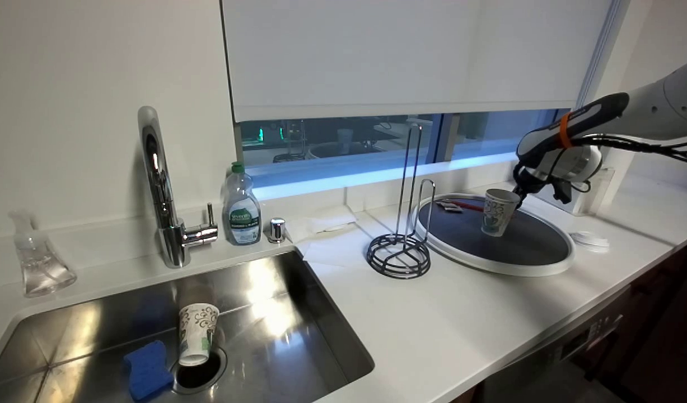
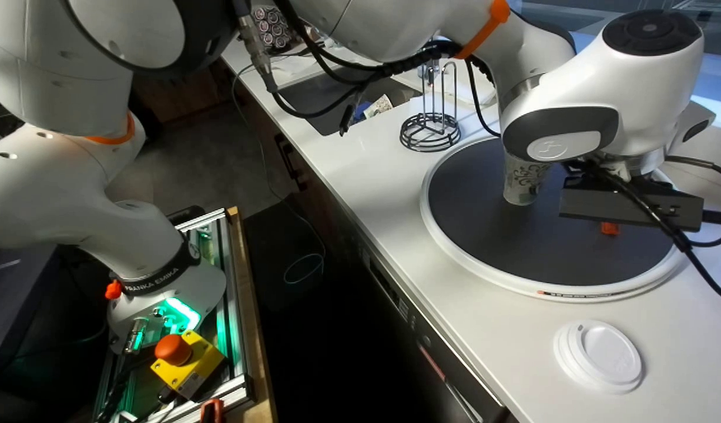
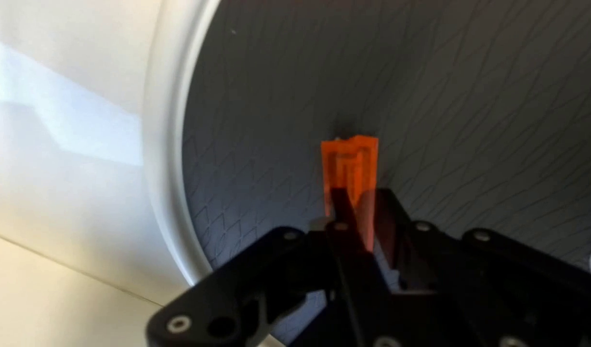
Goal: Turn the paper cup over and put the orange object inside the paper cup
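The paper cup [image 1: 496,215], whitish with a printed pattern, stands upright, mouth up, on the round dark tray [image 1: 536,243]. It also shows in the other exterior picture [image 2: 522,185], partly behind the arm. The orange object [image 3: 350,161] lies between my fingertips in the wrist view. A slim red thing shows beside the cup in an exterior view, and the orange object's end [image 2: 610,228] shows under the wrist camera. My gripper [image 3: 360,197] is low over the tray beside the cup, its fingers nearly together with the orange object between them, not yet gripped. Whether the piece touches the tray, I cannot tell.
A wire paper-towel stand [image 1: 399,257] is beside the tray. Small whitish packets [image 1: 449,207] lie on the tray's far edge. White lids [image 2: 601,355] lie on the counter. The sink [image 1: 287,336] holds a tipped patterned cup [image 1: 197,333] and a blue sponge [image 1: 147,369].
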`<act>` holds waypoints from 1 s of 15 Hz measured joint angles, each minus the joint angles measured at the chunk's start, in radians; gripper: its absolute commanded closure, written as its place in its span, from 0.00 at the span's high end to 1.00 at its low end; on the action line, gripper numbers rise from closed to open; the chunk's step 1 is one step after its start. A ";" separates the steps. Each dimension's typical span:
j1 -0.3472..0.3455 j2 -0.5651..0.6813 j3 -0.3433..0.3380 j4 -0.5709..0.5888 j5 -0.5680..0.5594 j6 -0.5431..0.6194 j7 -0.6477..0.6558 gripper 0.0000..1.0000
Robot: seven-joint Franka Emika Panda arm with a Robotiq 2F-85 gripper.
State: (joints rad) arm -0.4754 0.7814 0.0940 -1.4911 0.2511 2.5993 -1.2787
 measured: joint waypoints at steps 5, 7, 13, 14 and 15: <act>-0.002 0.000 -0.002 0.003 -0.002 0.000 0.000 0.00; -0.002 0.000 -0.003 0.003 -0.003 0.000 0.000 0.00; -0.016 -0.010 0.015 0.010 -0.001 0.000 -0.006 0.00; -0.018 -0.014 0.018 0.013 -0.001 0.000 -0.006 0.26; -0.020 -0.018 0.018 0.015 -0.001 0.000 -0.006 0.27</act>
State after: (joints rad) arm -0.4957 0.7631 0.1124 -1.4760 0.2505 2.5994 -1.2852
